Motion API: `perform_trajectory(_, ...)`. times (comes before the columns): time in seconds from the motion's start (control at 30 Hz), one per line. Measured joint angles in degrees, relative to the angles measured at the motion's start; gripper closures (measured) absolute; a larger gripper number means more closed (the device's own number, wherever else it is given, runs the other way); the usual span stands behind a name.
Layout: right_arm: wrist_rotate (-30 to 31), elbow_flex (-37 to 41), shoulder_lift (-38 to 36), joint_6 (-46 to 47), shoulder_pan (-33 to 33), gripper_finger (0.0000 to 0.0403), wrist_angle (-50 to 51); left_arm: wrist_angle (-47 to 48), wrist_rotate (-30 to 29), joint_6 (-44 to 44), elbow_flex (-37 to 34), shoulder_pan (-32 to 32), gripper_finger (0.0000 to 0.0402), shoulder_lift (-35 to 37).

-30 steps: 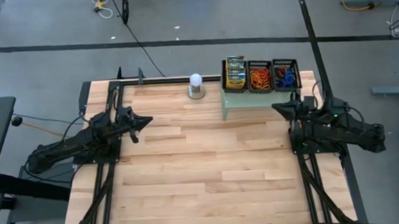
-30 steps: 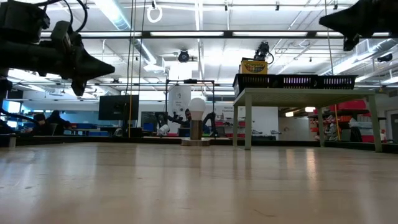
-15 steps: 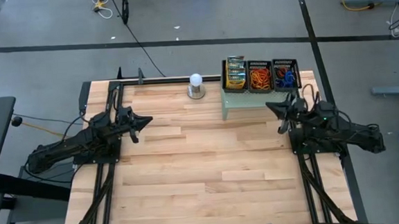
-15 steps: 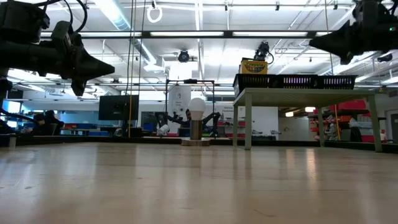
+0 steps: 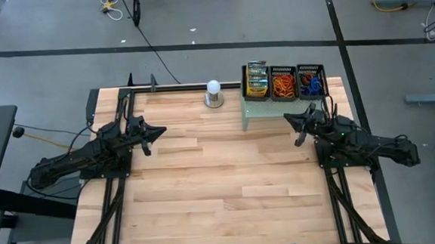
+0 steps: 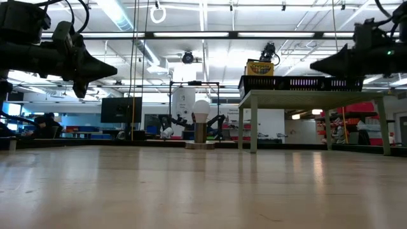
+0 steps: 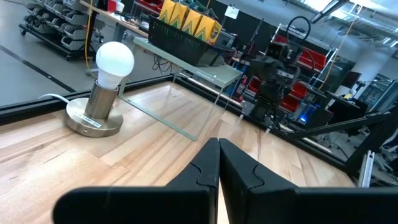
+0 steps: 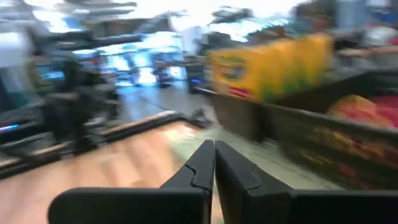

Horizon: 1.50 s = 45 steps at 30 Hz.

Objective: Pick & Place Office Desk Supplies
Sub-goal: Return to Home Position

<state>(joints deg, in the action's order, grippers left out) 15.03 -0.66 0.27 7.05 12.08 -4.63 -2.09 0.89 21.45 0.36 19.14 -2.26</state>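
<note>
Three small black mesh baskets stand in a row on a pale green mesh riser at the table's far right. The left basket holds yellow-and-green crayon boxes, the middle one red and orange rubber bands, the right one blue bands. My right gripper is shut and empty, in the air just before the riser's near edge. My left gripper is shut and empty, in the air over the table's left part.
A white light bulb on a metal base stands at the far edge, left of the riser; it also shows in the left wrist view. The bare wooden table top lies between the two arms.
My right gripper has moved toward the table's left edge and come down, from beside the riser's right end to a place before its near edge, and stays shut. My left arm has kept still.
</note>
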Motion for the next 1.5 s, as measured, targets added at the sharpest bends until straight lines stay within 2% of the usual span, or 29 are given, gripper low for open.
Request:
perform_trajectory(0.07,4.9,0.2,0.1,1.9,0.0,0.038,1.3,0.0,0.0,0.0,0.0,0.0,0.0392,0.0)
perform_trajectory(0.17,7.2,0.2,1.2,0.6,0.0,0.0376,1.3,0.0,0.0,0.0,0.0,0.0,0.0392,0.0)
perform_trajectory(0.3,6.9,0.1,3.1,1.7,0.0,0.0375,0.9,0.0,0.0,0.0,0.0,0.0,0.0392,0.0)
perform_trajectory(0.4,4.2,0.0,4.3,1.6,0.0,0.0374,0.7,0.0,0.0,0.0,0.0,0.0,0.0392,0.0)
perform_trajectory(0.57,3.5,0.2,4.7,-8.7,0.0,0.0374,1.8,0.0,0.0,0.0,0.0,0.0,0.0392,0.0)
perform_trajectory(0.67,3.6,0.2,4.7,-11.7,0.0,0.0374,1.7,0.0,0.0,0.0,0.0,0.0,0.0392,0.0)
perform_trajectory(1.1,3.6,0.2,4.7,-12.2,0.0,0.0373,1.7,0.0,0.0,0.0,0.0,0.0,0.0392,0.4)
perform_trajectory(1.13,3.6,0.2,4.7,-12.2,0.0,0.0373,1.7,0.1,0.1,-0.4,0.0,0.0,0.0392,0.6)
perform_trajectory(1.3,3.8,0.2,4.7,-12.3,0.0,0.0373,1.7,-0.9,1.7,-15.8,0.0,0.0,0.0392,1.1)
perform_trajectory(1.5,3.8,0.2,4.7,-12.3,0.0,0.0373,1.7,-2.0,1.7,-18.2,0.0,0.0,0.0392,0.9)
